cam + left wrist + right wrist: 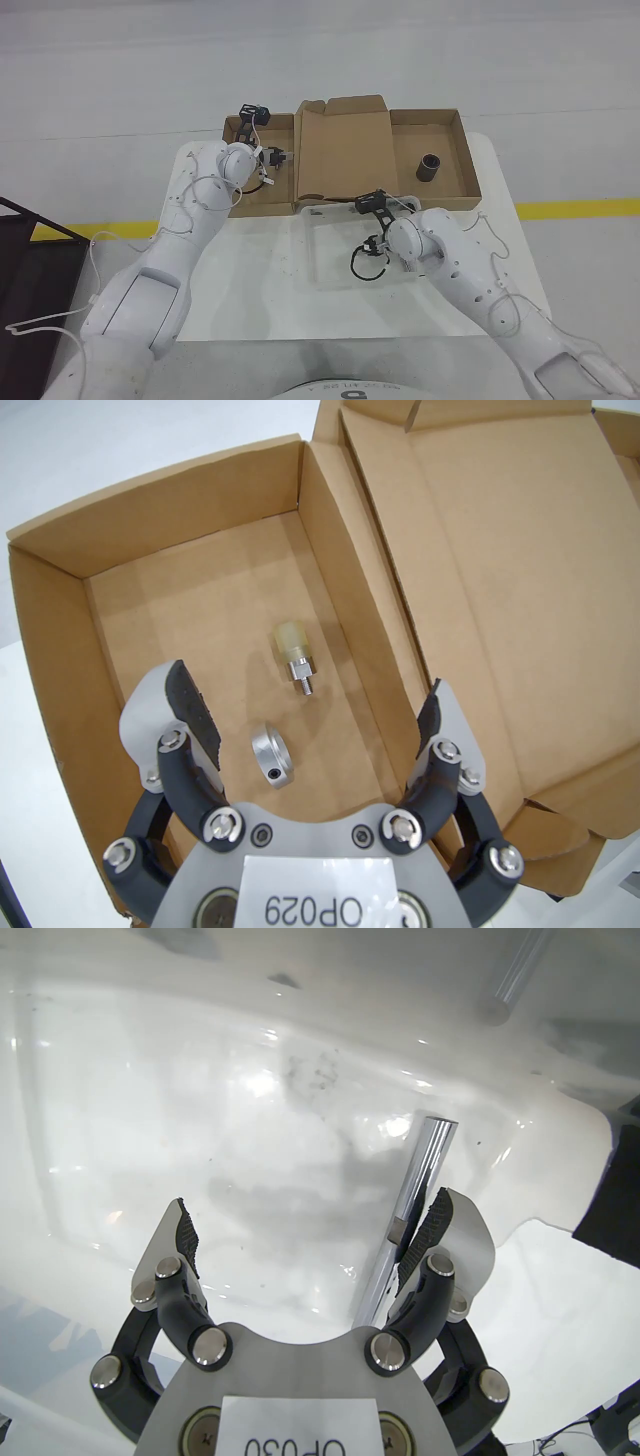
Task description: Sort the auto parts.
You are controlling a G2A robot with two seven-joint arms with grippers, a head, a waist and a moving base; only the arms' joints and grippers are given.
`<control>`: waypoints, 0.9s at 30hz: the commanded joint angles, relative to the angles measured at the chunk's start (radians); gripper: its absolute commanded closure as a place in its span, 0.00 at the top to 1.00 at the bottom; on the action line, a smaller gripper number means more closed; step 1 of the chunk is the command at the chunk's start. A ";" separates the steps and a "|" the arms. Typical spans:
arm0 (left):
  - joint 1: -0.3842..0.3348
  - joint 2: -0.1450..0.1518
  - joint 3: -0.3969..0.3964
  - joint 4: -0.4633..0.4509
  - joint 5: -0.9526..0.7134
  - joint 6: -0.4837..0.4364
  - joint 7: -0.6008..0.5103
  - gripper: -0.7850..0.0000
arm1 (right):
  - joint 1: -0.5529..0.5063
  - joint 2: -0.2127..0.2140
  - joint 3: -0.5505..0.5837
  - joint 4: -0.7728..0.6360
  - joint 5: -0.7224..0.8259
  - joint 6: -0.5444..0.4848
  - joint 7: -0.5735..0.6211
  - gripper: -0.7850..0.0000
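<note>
My left gripper (310,695) hangs open over the left cardboard box (125,610). On that box's floor lie a silver collar ring (272,762) and a small metal fitting with a yellowish cap (295,655), both below the fingers and untouched. From above, the left gripper (274,155) is over the left box (245,200). My right gripper (307,1233) is open, low inside the white tray (125,1128). A chrome rod (422,1178) lies on the tray floor right against one finger pad (430,1228). In the top view the right gripper (372,248) is over the tray (325,258).
The chrome rod's reflection shows in the tray's shiny wall. The right cardboard box (455,185) holds a black cylinder (430,167). A wide cardboard lid panel (345,150) lies between the two boxes. The white table (250,300) spreads around the tray.
</note>
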 commanded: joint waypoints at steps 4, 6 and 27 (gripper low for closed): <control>0.000 0.000 0.000 0.000 0.000 0.000 0.000 1.00 | -0.026 0.008 0.036 -0.028 -0.004 -0.004 -0.010 1.00; 0.000 0.000 0.000 0.000 0.000 0.000 0.000 1.00 | -0.034 0.010 0.045 -0.028 -0.014 0.001 -0.007 0.99; 0.000 0.000 0.000 0.000 0.000 0.000 0.000 1.00 | -0.047 0.006 0.062 0.008 -0.039 0.000 0.013 0.21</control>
